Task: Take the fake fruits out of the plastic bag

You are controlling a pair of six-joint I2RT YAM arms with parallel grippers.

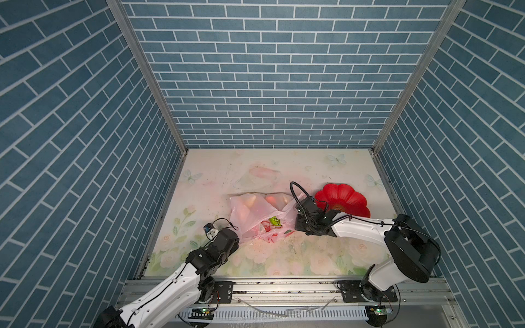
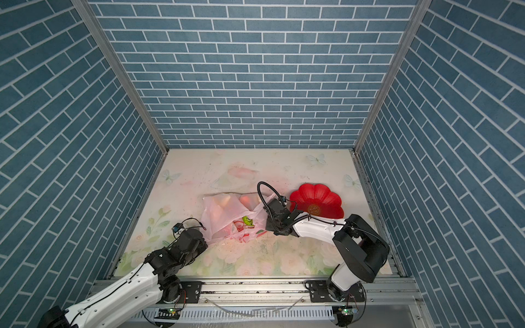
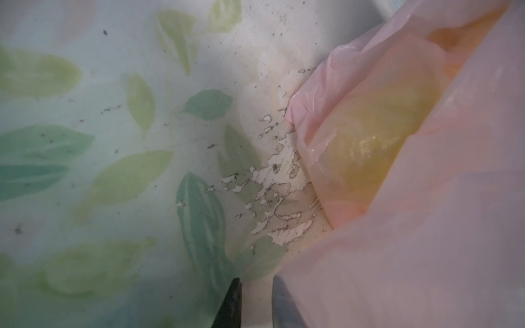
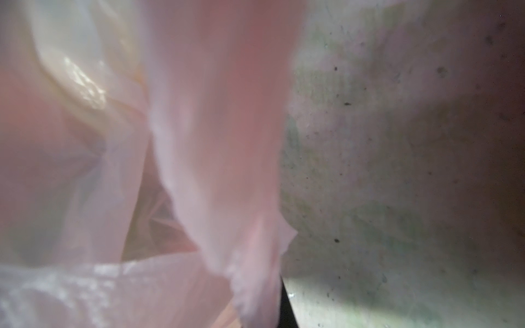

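The nearest thing to writing is on the gold medallion (image 1: 338, 206) in the middle of the red flower-shaped plate (image 1: 350, 196), right of centre in both top views, and its marks are too small to read. The red-and-white prints on the plastic bag (image 1: 252, 213) are crumpled and give no legible word. The bag lies on the floral counter (image 1: 312, 255) just below the centre of both top views. The right arm's wrist hides whether the bag touches the plate. The fake fruits (image 1: 272, 198) are inside it: reddish and pale blurs show through the film along the bag's upper edge, and a green bumpy ball (image 1: 274, 221) shows at the open mouth in its lower middle. In the left wrist view a long yellow piece (image 3: 369, 142) glows through the film at the right of the frame. The left end effector (image 3: 255, 305) is cut off by the bottom edge there. One dark finger is bare and the other is veiled by pink film, and I cannot tell whether it grips the bag. The right end effector (image 4: 267, 312) is clenched on a band of the bag's film that runs down the middle of the blurred right wrist view, where only a dark sliver of one finger shows.
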